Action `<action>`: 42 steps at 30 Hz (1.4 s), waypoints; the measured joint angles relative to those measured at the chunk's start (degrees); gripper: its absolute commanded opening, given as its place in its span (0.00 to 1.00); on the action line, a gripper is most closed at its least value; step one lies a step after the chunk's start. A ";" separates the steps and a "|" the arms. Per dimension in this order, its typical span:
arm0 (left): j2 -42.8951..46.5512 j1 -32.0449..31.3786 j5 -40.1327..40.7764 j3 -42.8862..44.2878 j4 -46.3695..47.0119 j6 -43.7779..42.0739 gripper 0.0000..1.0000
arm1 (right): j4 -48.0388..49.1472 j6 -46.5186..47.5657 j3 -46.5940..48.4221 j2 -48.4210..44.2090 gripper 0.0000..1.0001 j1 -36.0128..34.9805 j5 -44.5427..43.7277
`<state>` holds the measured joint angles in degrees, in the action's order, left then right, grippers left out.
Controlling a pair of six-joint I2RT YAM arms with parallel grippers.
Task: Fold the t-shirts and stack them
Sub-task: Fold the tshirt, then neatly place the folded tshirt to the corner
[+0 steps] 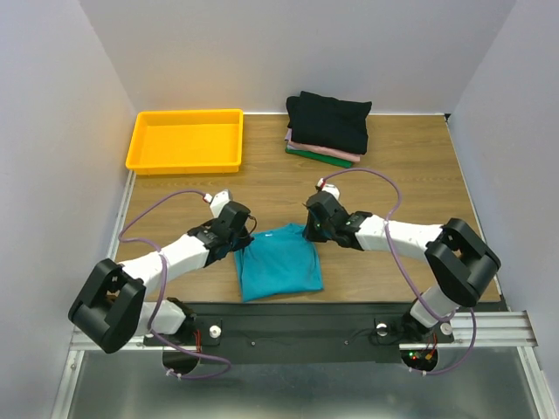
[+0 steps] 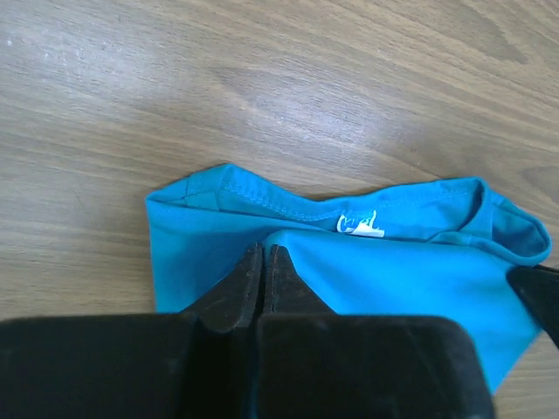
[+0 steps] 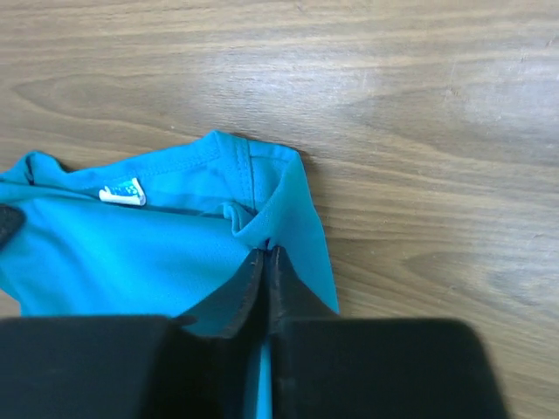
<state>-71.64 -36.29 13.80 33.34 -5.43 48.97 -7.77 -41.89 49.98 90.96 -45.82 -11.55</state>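
Teal t-shirt [image 1: 279, 262] lies on the wooden table [image 1: 402, 175] near its front edge, between the two arms, with each collar corner held by a gripper. The left gripper [image 1: 247, 237] has its jaws pressed fully together on the cloth at the shirt's left collar corner. The right gripper [image 1: 310, 229] is likewise clamped, with a small pucker of cloth at its tips on the right corner. The collar [image 2: 349, 205] points to the far side of the table and the hem toward the arm bases. The shape is nearly as wide as it is long, its collar-to-hem line turned slightly off square. The sleeves cannot be made out. In both wrist views the black gripper bodies cut off the lower part of the shirt, and the print on the white label [image 2: 360, 225] is too small to read. At the far edge sits a stack of folded shirts [image 1: 327, 127], well apart from the teal one. A black shirt covers it, so only thin pink and green edges show below. A yellow tray [image 1: 140, 144] stands at the far left corner
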 measured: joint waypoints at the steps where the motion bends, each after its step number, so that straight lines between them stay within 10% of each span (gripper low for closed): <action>1: 0.33 0.00 -0.09 0.00 -0.17 0.00 0.00 | 0.04 -0.26 -0.07 -0.37 0.00 0.00 0.04; 14: 15.21 -0.02 -1.62 -0.96 -1.60 0.20 0.00 | -0.72 -0.31 -2.03 -10.58 0.01 0.00 0.26; 22: 12.37 1.25 3.39 -2.03 -1.38 2.99 0.00 | -0.76 0.61 3.65 0.09 0.10 0.85 -0.24; 26: 2.64 3.02 5.97 -1.03 -2.10 4.92 0.44 | -0.52 0.72 7.41 6.86 0.40 2.29 0.00; 35: -1.38 3.45 9.03 2.10 -5.66 7.04 0.98 | -1.11 4.57 8.44 6.21 0.89 3.13 3.21; 42: 11.98 3.52 10.54 2.38 -9.90 7.32 0.98 | -0.20 9.20 3.63 -5.88 1.00 3.10 9.33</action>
<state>-59.66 -32.77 24.34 35.73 -15.33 56.29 -7.97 -32.69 53.60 85.08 -42.72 -2.22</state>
